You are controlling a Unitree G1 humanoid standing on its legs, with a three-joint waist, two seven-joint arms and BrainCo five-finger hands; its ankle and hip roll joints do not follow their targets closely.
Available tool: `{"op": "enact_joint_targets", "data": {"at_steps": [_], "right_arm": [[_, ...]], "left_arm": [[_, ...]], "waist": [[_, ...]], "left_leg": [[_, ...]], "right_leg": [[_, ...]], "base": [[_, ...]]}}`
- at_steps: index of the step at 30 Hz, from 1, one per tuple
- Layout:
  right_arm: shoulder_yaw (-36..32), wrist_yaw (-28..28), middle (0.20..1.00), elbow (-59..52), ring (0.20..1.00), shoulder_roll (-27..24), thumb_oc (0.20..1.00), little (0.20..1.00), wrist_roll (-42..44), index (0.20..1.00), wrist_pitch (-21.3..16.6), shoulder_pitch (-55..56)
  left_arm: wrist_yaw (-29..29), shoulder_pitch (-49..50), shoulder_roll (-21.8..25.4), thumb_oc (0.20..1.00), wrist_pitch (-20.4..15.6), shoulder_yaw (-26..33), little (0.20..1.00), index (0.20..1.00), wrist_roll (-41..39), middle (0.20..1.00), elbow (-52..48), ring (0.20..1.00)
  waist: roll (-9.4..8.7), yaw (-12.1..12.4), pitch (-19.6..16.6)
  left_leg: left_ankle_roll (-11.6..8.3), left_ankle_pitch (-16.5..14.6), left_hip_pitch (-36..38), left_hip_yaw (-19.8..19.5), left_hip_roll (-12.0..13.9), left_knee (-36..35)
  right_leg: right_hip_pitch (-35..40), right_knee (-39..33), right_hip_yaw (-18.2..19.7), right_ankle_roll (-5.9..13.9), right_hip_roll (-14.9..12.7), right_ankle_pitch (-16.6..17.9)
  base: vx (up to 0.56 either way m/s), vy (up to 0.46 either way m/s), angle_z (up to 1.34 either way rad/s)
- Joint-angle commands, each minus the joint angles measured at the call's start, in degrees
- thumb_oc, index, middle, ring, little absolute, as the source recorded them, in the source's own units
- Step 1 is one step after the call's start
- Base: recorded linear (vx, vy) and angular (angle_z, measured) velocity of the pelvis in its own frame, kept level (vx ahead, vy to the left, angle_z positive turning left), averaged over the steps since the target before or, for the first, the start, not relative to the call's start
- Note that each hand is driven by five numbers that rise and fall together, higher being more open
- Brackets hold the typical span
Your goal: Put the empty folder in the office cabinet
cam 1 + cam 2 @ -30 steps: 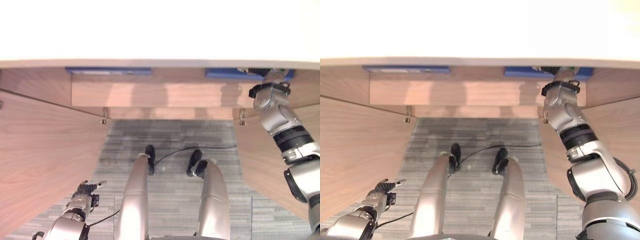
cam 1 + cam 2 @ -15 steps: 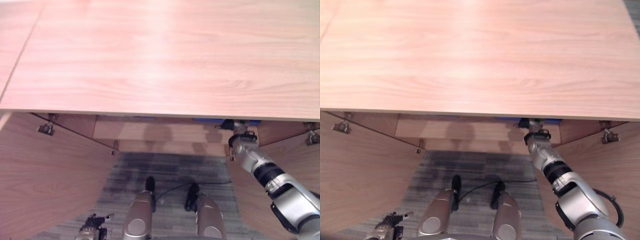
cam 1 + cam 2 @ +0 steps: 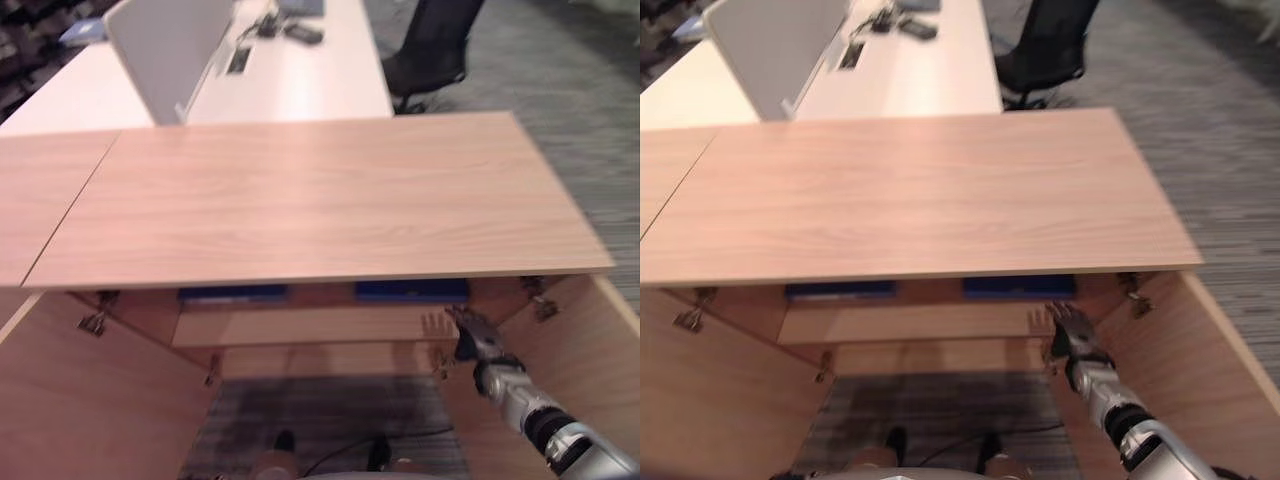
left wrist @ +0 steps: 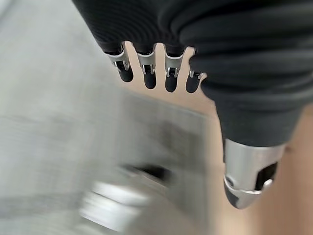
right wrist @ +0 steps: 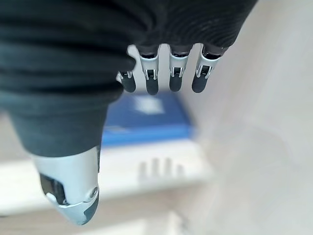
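- Folder (image 3: 411, 290), blue, is lying flat on the cabinet shelf (image 3: 310, 325) in the left eye view; the right robot hand (image 3: 468, 328) is hovering just beside it, fingers apart.
- Right wrist view: the folder is lying straight ahead of relaxed fingers (image 5: 177, 73).
- Left wrist view: the left robot hand (image 4: 205, 54) is hanging relaxed over the floor.

— What stood beyond the cabinet?
— A long white table (image 3: 300, 80) ran off to the far side, with a pale upright divider panel (image 3: 165, 55) on its left part and a few small dark items (image 3: 300, 32), too blurred to name, farther along it.
— Anything to the right?
— A black office chair (image 3: 432, 45) stood just beside the table's right edge, on grey striped carpet (image 3: 590, 130) that covered the floor well out to the right.
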Motion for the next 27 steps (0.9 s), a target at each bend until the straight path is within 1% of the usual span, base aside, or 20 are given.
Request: {"op": "enact_joint_targets", "data": {"at_steps": [1, 3, 5, 6, 7, 9, 10, 13, 14, 17, 18, 19, 20, 21, 22, 23, 25, 26, 27], "right_arm": [[-2.7, -0.8, 1.0, 2.3, 1.0, 1.9, 1.0, 1.0, 3.3, 1.0, 0.6, -1.6], [-3.1, -0.1, 1.0, 5.2, 1.0, 3.7, 1.0, 1.0, 3.5, 1.0, 0.8, 0.3], [-3.4, 1.1, 1.0, 9.2, 1.0, 5.9, 1.0, 1.0, 4.5, 1.0, 1.0, 2.0], [-4.0, 1.8, 1.0, 12.4, 1.0, 7.7, 1.0, 1.0, 5.5, 1.0, 1.2, 3.3], [-4.4, 2.4, 1.0, 13.2, 1.0, 8.6, 1.0, 1.0, 6.2, 1.0, 1.1, 4.1], [-5.1, 2.7, 1.0, 14.0, 1.0, 9.3, 1.0, 1.0, 7.6, 1.0, 0.8, 4.9], [-6.9, 3.8, 1.0, 15.8, 1.0, 10.8, 1.0, 1.0, 10.4, 1.0, 0.4, 6.5], [-9.7, 5.0, 1.0, 17.8, 1.0, 12.3, 1.0, 1.0, 13.7, 1.0, 0.3, 8.7], [-9.7, 5.0, 1.0, 17.8, 1.0, 12.3, 1.0, 1.0, 13.7, 1.0, 0.3, 8.7], [-11.0, 5.8, 1.0, 18.4, 1.0, 13.2, 1.0, 1.0, 15.0, 1.0, 0.2, 9.9], [-12.0, 6.2, 1.0, 18.6, 1.0, 13.8, 1.0, 1.0, 16.1, 1.0, 0.4, 10.7], [-12.0, 6.2, 1.0, 18.6, 1.0, 13.8, 1.0, 1.0, 16.1, 1.0, 0.4, 10.7], [-12.6, 6.4, 1.0, 18.8, 1.0, 14.0, 1.0, 1.0, 17.2, 1.0, 0.4, 10.9], [-13.4, 6.5, 1.0, 19.2, 1.0, 14.2, 1.0, 1.0, 18.3, 1.0, 0.5, 11.1], [-14.2, 6.5, 1.0, 19.9, 1.0, 14.4, 1.0, 1.0, 19.6, 1.0, 0.4, 11.4], [-16.9, 6.5, 1.0, 21.2, 1.0, 14.7, 1.0, 1.0, 22.8, 1.0, 0.1, 12.8], [-20.4, 6.7, 1.0, 22.6, 1.0, 14.5, 1.0, 1.0, 26.0, 1.0, 0.0, 14.0], [-20.4, 6.7, 1.0, 22.6, 1.0, 14.5, 1.0, 1.0, 26.0, 1.0, 0.0, 14.0], [-21.6, 6.8, 1.0, 23.3, 1.0, 14.5, 1.0, 1.0, 27.2, 1.0, 0.0, 14.4]], "left_arm": [[1.1, -1.0, 1.3, 1.0, 0.8, -0.2, 1.0, 1.0, -0.9, 1.0, 4.7, 1.0], [1.1, -0.6, 0.9, 1.0, 1.0, -0.7, 1.0, 1.0, 0.2, 1.0, 5.3, 1.0], [0.8, -0.4, 0.0, 1.0, 1.1, -1.1, 1.0, 1.0, 0.5, 1.0, 5.8, 1.0], [0.5, -0.6, -0.9, 1.0, 1.0, -2.0, 1.0, 1.0, 1.4, 1.0, 6.3, 1.0], [0.4, -0.5, -1.2, 1.0, 1.0, -2.3, 1.0, 1.0, 1.8, 1.0, 6.4, 1.0], [0.2, -0.7, -1.5, 1.0, 1.0, -2.7, 1.0, 1.0, 2.0, 1.0, 6.5, 1.0], [0.0, -1.3, -1.8, 1.0, 0.9, -3.4, 1.0, 1.0, 2.4, 1.0, 6.6, 1.0], [-0.2, -2.5, -1.7, 1.0, 0.9, -4.5, 1.0, 1.0, 3.7, 1.0, 6.8, 1.0], [-0.2, -2.5, -1.7, 1.0, 0.9, -4.5, 1.0, 1.0, 3.7, 1.0, 6.8, 1.0], [-0.4, -3.1, -1.3, 1.0, 0.9, -5.0, 1.0, 1.0, 4.8, 1.0, 7.1, 1.0], [-0.6, -3.5, -0.8, 1.0, 1.1, -4.9, 1.0, 1.0, 5.6, 1.0, 7.4, 1.0], [-0.7, -3.5, -0.8, 1.0, 1.1, -4.9, 1.0, 1.0, 5.6, 1.0, 7.4, 1.0], [-0.7, -3.9, -0.6, 1.0, 1.2, -4.9, 1.0, 1.0, 5.8, 1.0, 7.4, 1.0], [-0.7, -4.3, -0.4, 1.0, 1.4, -5.0, 1.0, 1.0, 5.9, 1.0, 7.2, 1.0], [-0.7, -4.6, -0.2, 1.0, 1.5, -4.8, 1.0, 1.0, 5.9, 1.0, 7.3, 1.0], [-1.1, -4.8, 0.5, 1.0, 2.1, -4.5, 1.0, 1.0, 6.6, 1.0, 7.5, 1.0], [-1.2, -4.7, 1.0, 1.0, 2.4, -4.2, 1.0, 1.0, 7.5, 1.0, 7.6, 1.0], [-1.2, -4.7, 1.0, 1.0, 2.4, -4.2, 1.0, 1.0, 7.5, 1.0, 7.6, 1.0], [-1.2, -4.5, 1.0, 1.0, 2.4, -4.2, 1.0, 1.0, 7.6, 1.0, 7.6, 1.0]], "waist": [[-1.29, 0.6, 1.7], [-0.61, 0.4, 0.5], [0.21, 0.1, 0.1], [0.53, -0.3, -0.1], [0.65, -0.6, -0.2], [0.68, -0.9, -0.2], [0.73, -1.7, 0.1], [0.62, -3.1, 0.7], [0.61, -3.0, 0.7], [0.25, -4.1, 1.7], [-0.01, -4.9, 2.5], [-0.01, -4.8, 2.6], [0.04, -5.0, 3.1], [0.19, -5.1, 3.5], [0.48, -5.2, 3.9], [0.51, -5.4, 3.6], [0.8, -5.5, 2.9], [0.79, -5.5, 2.9], [0.9, -5.5, 2.6]], "left_leg": [[2.13, -9.8, 0.8, -0.1, -3.0, 1.6], [2.56, -9.6, 3.1, 0.6, -3.3, -1.4], [3.16, -9.2, 4.4, 0.7, -4.2, -3.8], [3.66, -9.0, 5.0, 1.2, -4.9, -4.8], [3.96, -9.0, 5.1, 1.5, -5.3, -4.9], [4.25, -9.1, 5.1, 1.9, -5.7, -5.0], [5.05, -9.2, 5.1, 2.4, -6.9, -5.0], [6.24, -9.4, 5.1, 3.8, -8.5, -5.0], [6.25, -9.4, 5.1, 3.8, -8.5, -5.0], [6.95, -10.0, 5.6, 6.5, -9.5, -5.0], [7.25, -10.1, 6.1, 8.4, -9.8, -5.0], [7.25, -10.1, 6.1, 8.5, -9.8, -5.0], [7.36, -10.1, 6.4, 9.7, -9.5, -5.0], [7.46, -9.9, 6.4, 10.5, -9.2, -5.0], [7.47, -9.8, 6.6, 11.3, -8.6, -5.0], [7.64, -9.8, 6.4, 12.3, -8.1, -5.0], [7.99, -9.9, 5.8, 13.0, -7.5, -5.0], [8.0, -9.9, 5.8, 13.1, -7.5, -5.0], [8.03, -9.9, 5.7, 13.3, -7.3, -5.0]], "right_leg": [[0.7, -6.2, 1.3, 5.34, -0.5, 4.5], [0.9, -6.2, 2.1, 5.58, -0.6, 4.8], [0.2, -6.2, 3.1, 5.92, -0.9, 5.9], [-0.5, -6.2, 3.6, 6.46, -1.4, 7.0], [-0.8, -6.2, 4.1, 6.69, -1.6, 7.5], [-1.3, -6.2, 4.6, 6.93, -1.9, 8.0], [-2.5, -6.2, 5.4, 7.47, -2.7, 9.4], [-4.3, -5.6, 6.7, 8.47, -3.9, 11.2], [-4.4, -5.6, 6.8, 8.47, -3.9, 11.2], [-6.1, -5.0, 7.6, 9.45, -4.8, 12.5], [-7.3, -4.7, 7.1, 9.83, -5.1, 13.1], [-7.3, -4.7, 7.1, 9.83, -5.1, 13.1], [-7.7, -4.3, 5.9, 10.01, -5.3, 12.9], [-7.8, -3.6, 3.7, 9.89, -5.7, 12.1], [-7.6, -2.5, 1.7, 9.52, -6.3, 11.0], [-6.6, -0.3, 0.6, 8.65, -7.4, 9.3], [-5.3, 2.9, 2.1, 8.17, -9.1, 8.1], [-5.3, 3.0, 2.2, 8.17, -9.1, 8.0], [-4.7, 3.8, 2.8, 8.04, -9.7, 7.8]], "base": [[-0.01, 0.275, -0.33], [-0.01, 0.202, -0.19], [-0.13, 0.259, -0.39], [-0.17, 0.267, -0.47], [-0.18, 0.262, -0.45], [-0.11, 0.163, -0.24], [-0.15, 0.193, -0.29], [-0.16, 0.203, -0.31], [-0.09, 0.115, -0.24], [-0.13, 0.137, -0.31], [-0.13, 0.113, -0.52], [-0.14, 0.088, -0.61], [-0.1, 0.03, -0.68], [-0.15, 0.038, -0.76], [-0.17, 0.008, -0.85], [-0.14, -0.005, -0.99], [-0.09, -0.022, -0.83], [-0.04, -0.023, -0.39], [-0.01, -0.031, -0.33]]}}
